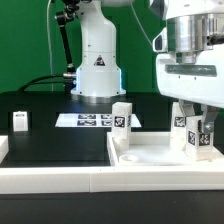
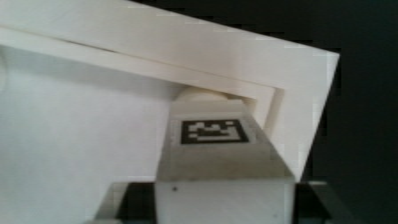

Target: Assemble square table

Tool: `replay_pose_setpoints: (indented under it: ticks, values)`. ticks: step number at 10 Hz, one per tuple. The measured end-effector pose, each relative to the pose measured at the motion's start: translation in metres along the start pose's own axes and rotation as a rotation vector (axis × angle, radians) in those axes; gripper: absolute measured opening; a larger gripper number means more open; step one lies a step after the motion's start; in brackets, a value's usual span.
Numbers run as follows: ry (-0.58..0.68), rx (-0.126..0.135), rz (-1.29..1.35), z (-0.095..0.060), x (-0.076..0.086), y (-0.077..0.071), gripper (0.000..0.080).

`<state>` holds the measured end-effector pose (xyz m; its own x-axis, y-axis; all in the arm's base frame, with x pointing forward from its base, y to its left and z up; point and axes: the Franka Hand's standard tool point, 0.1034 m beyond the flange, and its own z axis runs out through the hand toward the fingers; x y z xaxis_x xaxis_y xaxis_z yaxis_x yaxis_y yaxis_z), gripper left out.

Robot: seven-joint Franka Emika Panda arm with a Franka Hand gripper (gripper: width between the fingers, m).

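Observation:
The white square table top (image 1: pixel 150 156) lies recessed face up at the exterior view's right. In the wrist view its rim corner (image 2: pixel 267 70) is close ahead. My gripper (image 1: pixel 197 122) is shut on a white tagged leg peg (image 1: pixel 198 138), held upright with its lower end at the top's right side. In the wrist view the peg (image 2: pixel 217 140) runs from my gripper (image 2: pixel 217 205) to the inner corner of the rim. A second leg peg (image 1: pixel 121 117) stands upright at the top's far left corner. A third (image 1: pixel 20 121) lies on the black board to the left.
The robot base (image 1: pixel 98 60) stands at the back middle. The marker board (image 1: pixel 88 120) lies flat in front of it. A long white rail (image 1: pixel 50 176) borders the black board along the front. A green wall is behind.

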<state>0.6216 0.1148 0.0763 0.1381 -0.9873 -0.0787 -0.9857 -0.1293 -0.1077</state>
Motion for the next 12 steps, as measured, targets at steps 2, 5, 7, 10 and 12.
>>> replay_pose_setpoints:
  ticks: [2, 5, 7, 10, 12]
  values:
    - [-0.006, 0.002, 0.113, 0.0004, -0.0005, -0.0005, 0.0290]
    - [-0.007, 0.004, 0.188, 0.0006, -0.0015, -0.0013, 0.0296]
    - [-0.007, -0.002, 0.106, 0.0012, -0.0010, -0.0003, 0.0500]
    - [-0.012, -0.072, -0.136, 0.0031, -0.0055, 0.0052, 0.0642]
    - [-0.020, -0.082, -0.284, 0.0023, -0.0072, 0.0051, 0.0648]
